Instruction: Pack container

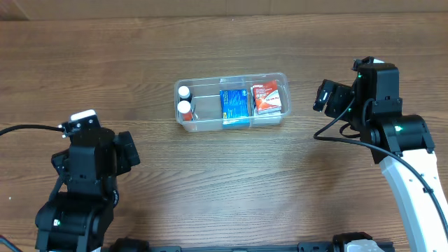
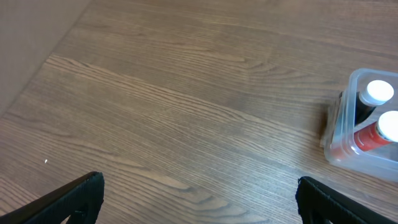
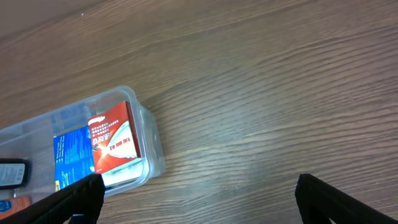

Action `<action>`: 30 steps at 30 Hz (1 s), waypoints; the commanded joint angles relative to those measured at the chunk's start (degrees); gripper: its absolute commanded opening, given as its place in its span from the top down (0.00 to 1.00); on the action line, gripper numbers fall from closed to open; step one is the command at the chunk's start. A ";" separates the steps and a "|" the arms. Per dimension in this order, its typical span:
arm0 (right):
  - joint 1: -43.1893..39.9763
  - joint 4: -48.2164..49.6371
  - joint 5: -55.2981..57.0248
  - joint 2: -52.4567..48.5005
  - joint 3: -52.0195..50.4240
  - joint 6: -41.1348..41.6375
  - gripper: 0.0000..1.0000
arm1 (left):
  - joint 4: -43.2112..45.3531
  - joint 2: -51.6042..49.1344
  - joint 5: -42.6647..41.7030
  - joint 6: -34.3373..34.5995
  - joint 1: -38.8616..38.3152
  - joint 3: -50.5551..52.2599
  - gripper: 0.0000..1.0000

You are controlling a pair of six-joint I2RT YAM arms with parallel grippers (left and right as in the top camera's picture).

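Note:
The clear plastic container stands at the table's middle back. It holds two small white-capped bottles at its left end, a blue box in the middle and a red box at its right end. My left gripper is open and empty, well to the container's left and nearer the front. The container's left end and the bottles show in the left wrist view. My right gripper is open and empty, just right of the container; the red box and blue box show there.
The wooden table runs around the container. The left arm's wrist and gripper fill the front left, the right arm the right side. A black cable trails from the left arm to the left edge.

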State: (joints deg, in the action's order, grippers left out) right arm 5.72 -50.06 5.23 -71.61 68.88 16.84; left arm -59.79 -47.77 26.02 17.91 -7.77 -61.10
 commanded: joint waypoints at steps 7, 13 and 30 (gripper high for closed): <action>0.22 4.94 -2.36 0.59 -0.37 -12.63 0.00 | 0.00 -1.79 1.38 0.98 0.31 0.42 0.00; -0.55 11.65 -3.93 3.26 -2.16 -20.37 0.00 | 0.00 -2.64 1.40 0.98 0.31 0.42 0.00; -2.78 39.01 -3.85 53.83 -51.28 -22.40 0.00 | 0.00 -2.86 1.38 0.98 0.31 0.42 0.00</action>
State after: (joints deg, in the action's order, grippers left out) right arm 3.75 -11.84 1.41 -23.00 20.60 -4.36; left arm -59.96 -50.70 26.41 17.93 -7.77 -61.10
